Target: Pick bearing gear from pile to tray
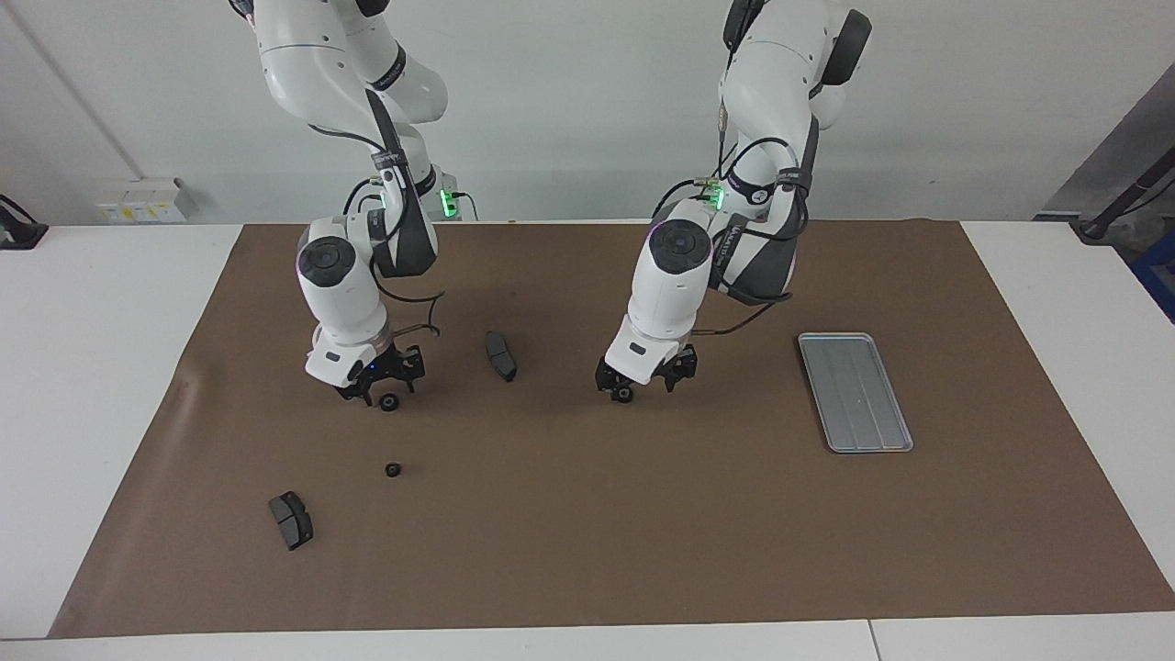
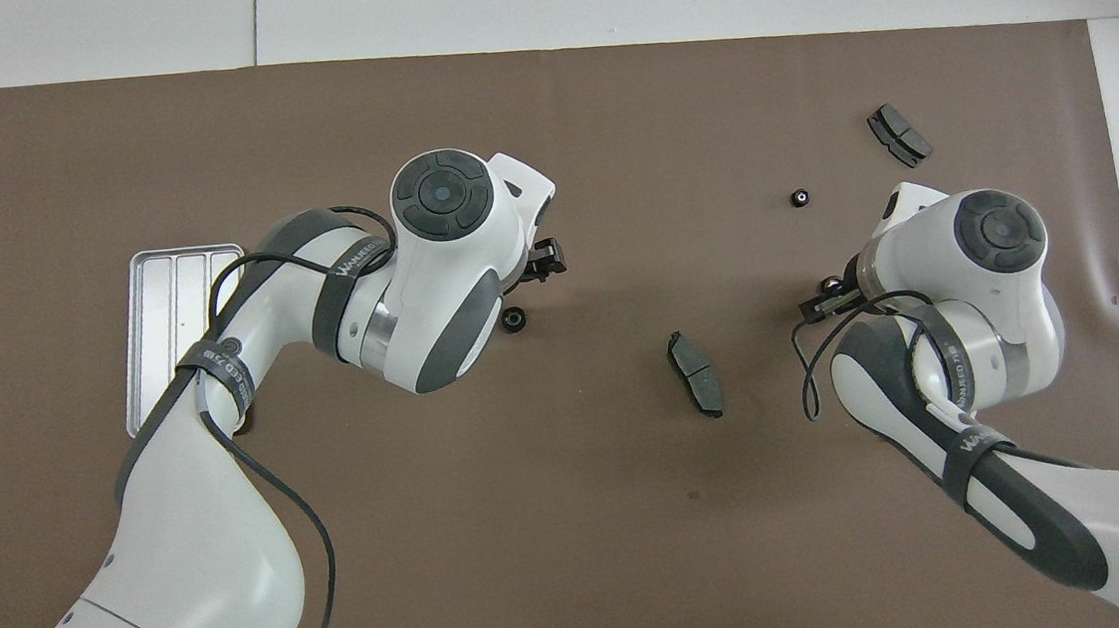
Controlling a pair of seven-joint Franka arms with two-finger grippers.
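Three small black round gears show. One gear (image 1: 623,395) (image 2: 514,319) lies on the brown mat under my left gripper (image 1: 643,384) (image 2: 535,281), which hangs low over it with its fingers spread. A second gear (image 1: 389,402) (image 2: 829,283) lies under my right gripper (image 1: 381,386) (image 2: 833,294), also low with its fingers spread. A third gear (image 1: 392,470) (image 2: 799,198) lies loose, farther from the robots than the second. The silver grooved tray (image 1: 854,392) (image 2: 176,324) lies at the left arm's end and holds nothing. No white bracket is in view.
One dark brake pad (image 1: 500,355) (image 2: 695,373) lies between the two grippers. A second brake pad (image 1: 291,520) (image 2: 899,135) lies toward the right arm's end, farther from the robots than the loose gear. The brown mat (image 1: 587,551) covers the white table.
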